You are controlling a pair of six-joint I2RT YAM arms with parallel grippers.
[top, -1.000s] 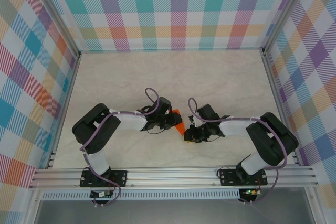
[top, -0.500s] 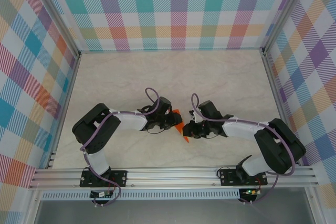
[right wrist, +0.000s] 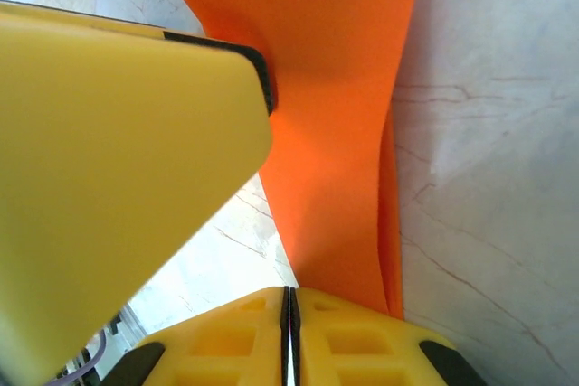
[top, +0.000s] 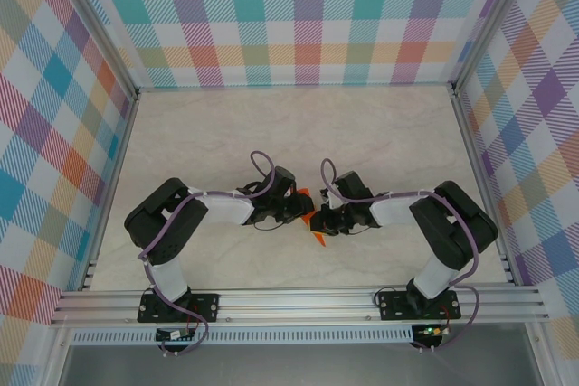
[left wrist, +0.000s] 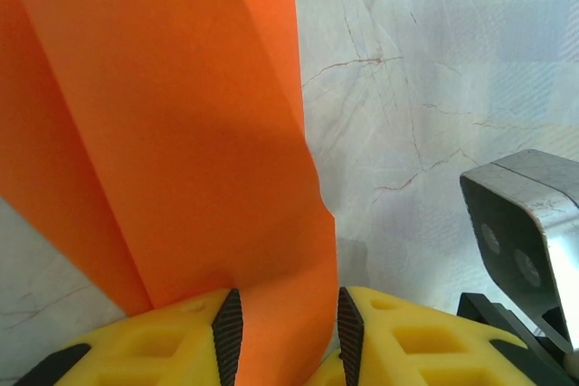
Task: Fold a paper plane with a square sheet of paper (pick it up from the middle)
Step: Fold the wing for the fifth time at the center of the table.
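Observation:
The square sheet of paper [top: 320, 238] is bright orange, folded into layered flaps, and resting on the table between the two wrists. My left gripper [top: 302, 213] is part open around it. In the left wrist view the paper [left wrist: 181, 133] rises from between the black pads [left wrist: 227, 339] and fans upward. My right gripper [top: 323, 222] faces the left one from the right. Its jaws [right wrist: 289, 332] are pressed together, and the paper [right wrist: 335, 133] runs down just right of their seam, behind the right finger. I see nothing between those pads.
The left gripper's yellow finger [right wrist: 118, 160] looms close in the right wrist view. The right arm's grey wrist camera housing [left wrist: 534, 223] sits at the right of the left wrist view. The marble tabletop [top: 298, 133] is bounded by plaid walls and an aluminium rail [top: 298, 300] at the near edge.
The right arm has swung its gripper left, closer to the left gripper and the paper, and its jaws have closed. The left arm has stayed put with the paper.

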